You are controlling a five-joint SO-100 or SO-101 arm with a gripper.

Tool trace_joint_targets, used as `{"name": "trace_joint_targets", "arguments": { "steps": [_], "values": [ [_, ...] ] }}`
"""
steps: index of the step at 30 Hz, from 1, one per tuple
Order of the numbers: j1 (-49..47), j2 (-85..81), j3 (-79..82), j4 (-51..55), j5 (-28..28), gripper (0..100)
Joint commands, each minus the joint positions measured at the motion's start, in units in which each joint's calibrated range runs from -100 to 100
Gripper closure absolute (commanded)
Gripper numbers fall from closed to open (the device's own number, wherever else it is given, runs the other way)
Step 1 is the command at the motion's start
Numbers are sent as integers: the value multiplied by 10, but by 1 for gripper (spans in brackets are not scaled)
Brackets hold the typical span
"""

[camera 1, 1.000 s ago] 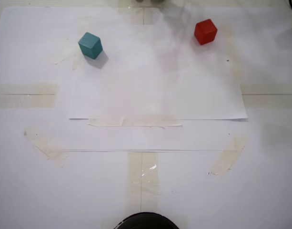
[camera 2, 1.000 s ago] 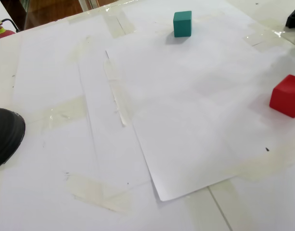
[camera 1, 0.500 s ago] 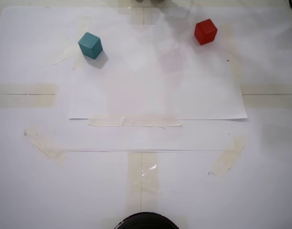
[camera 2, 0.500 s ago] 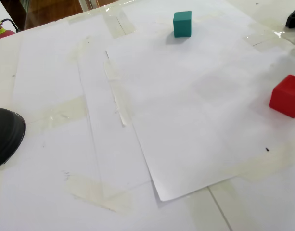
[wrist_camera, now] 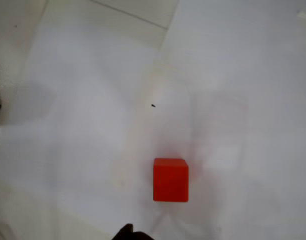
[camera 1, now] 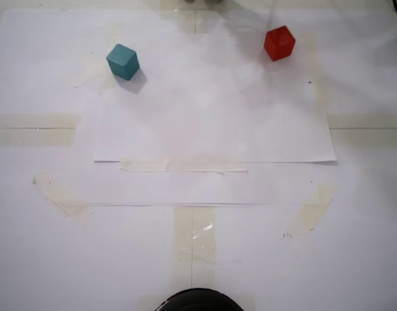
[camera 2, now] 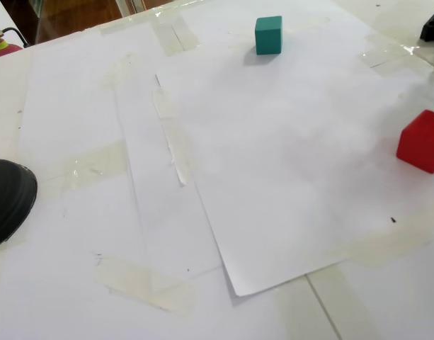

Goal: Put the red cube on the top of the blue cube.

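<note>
- A fixed view, looking down: a table covered in white paper sheets (camera 1: 211,129) held by strips of clear tape (camera 1: 182,165). The blue cube (camera 1: 123,61) sits upper left, the red cube (camera 1: 279,43) upper right; the two are well apart, nothing between them. A dark rounded object (camera 1: 198,300) shows at the bottom edge. No arm or gripper shows here, only a faint shadow on the paper near the red cube.

- The wrist view: plain white paper fills the frame, with the red cube (wrist_camera: 170,179) low and slightly right of centre, one flat face toward the lens, edges square to the frame. A dark sliver at the bottom edge may belong to the gripper; whether the fingers are apart or together cannot be told. Judging by this view, the cube lies just ahead of the tool, so the coming move is a short descent onto it.

- Another fixed view, from the side: the same papered table (camera 2: 75,106) with brown floor beyond its far edge. The red cube (camera 2: 420,140) stands at the right edge, the blue cube (camera 2: 268,35) near the top, well apart.

- Against the frames of a second ago, both cubes stand exactly where they were; only the soft shadow on the paper beside the red cube has shifted.
</note>
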Motion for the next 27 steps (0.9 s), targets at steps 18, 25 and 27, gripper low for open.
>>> {"name": "trace_joint_targets", "arguments": {
  "steps": [18, 25, 27],
  "values": [
    [23, -16, 120, -120, 51, 98],
    [38, -31, 159, -147, 69, 98],
    [38, -33, 163, -147, 69, 98]
  ]
}}
